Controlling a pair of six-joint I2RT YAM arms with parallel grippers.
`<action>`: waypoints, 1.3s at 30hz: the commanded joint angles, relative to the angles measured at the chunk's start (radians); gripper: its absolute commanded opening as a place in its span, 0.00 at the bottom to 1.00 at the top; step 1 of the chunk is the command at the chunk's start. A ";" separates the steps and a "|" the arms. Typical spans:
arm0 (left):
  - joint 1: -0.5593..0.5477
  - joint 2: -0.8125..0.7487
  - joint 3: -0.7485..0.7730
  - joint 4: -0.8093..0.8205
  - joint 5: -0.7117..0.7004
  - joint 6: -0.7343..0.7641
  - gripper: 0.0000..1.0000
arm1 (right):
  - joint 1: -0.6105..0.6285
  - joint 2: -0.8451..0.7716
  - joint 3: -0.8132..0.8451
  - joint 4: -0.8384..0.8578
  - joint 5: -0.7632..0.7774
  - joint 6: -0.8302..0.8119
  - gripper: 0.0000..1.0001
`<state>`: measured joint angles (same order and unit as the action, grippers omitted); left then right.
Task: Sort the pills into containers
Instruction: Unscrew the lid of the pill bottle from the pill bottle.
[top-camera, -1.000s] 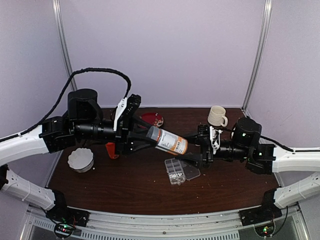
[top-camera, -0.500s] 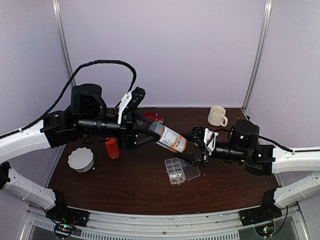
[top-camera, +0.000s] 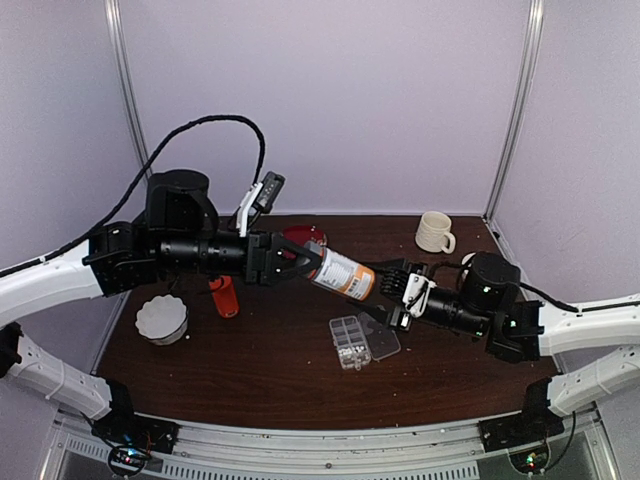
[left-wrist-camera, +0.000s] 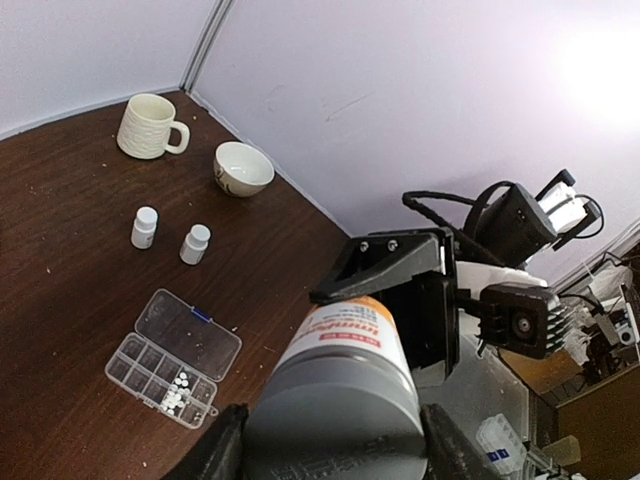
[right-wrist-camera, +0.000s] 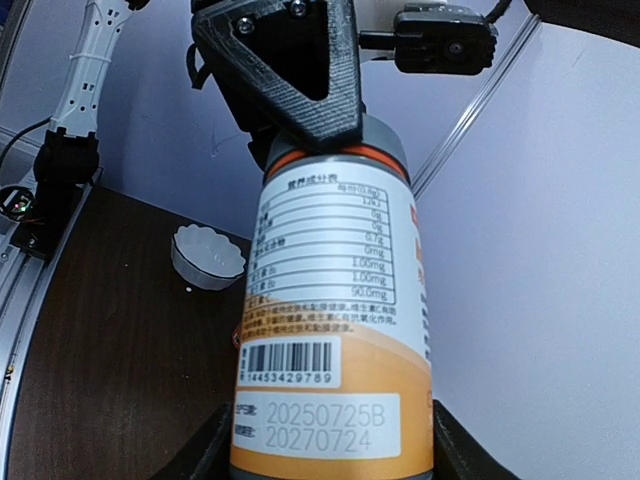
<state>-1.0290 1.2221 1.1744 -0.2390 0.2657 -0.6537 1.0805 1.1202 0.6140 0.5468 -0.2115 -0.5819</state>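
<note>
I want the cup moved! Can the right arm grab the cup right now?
Probably not yet. The right tool is shut on the orange bottle, which the left tool also holds. The cup itself stands unblocked.

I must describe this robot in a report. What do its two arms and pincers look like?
The left arm and right arm have white links and black, rounded joint housings. A thick black cable arches over the left one. The left pincer and right pincer are black and angular, each with a white bracket behind it.
</note>
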 joint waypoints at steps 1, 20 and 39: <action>0.007 0.001 0.005 0.010 -0.078 -0.131 0.00 | 0.020 -0.005 -0.027 0.107 0.034 -0.034 0.00; 0.026 -0.001 0.031 -0.024 -0.076 -0.409 0.97 | -0.006 -0.028 -0.055 0.102 -0.043 0.117 0.00; 0.077 -0.193 -0.086 -0.079 0.457 1.331 0.97 | -0.167 -0.039 0.039 -0.115 -0.596 0.463 0.00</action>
<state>-0.9455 1.0222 1.1004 -0.1898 0.5293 0.1089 0.9348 1.0779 0.5976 0.4461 -0.6495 -0.2287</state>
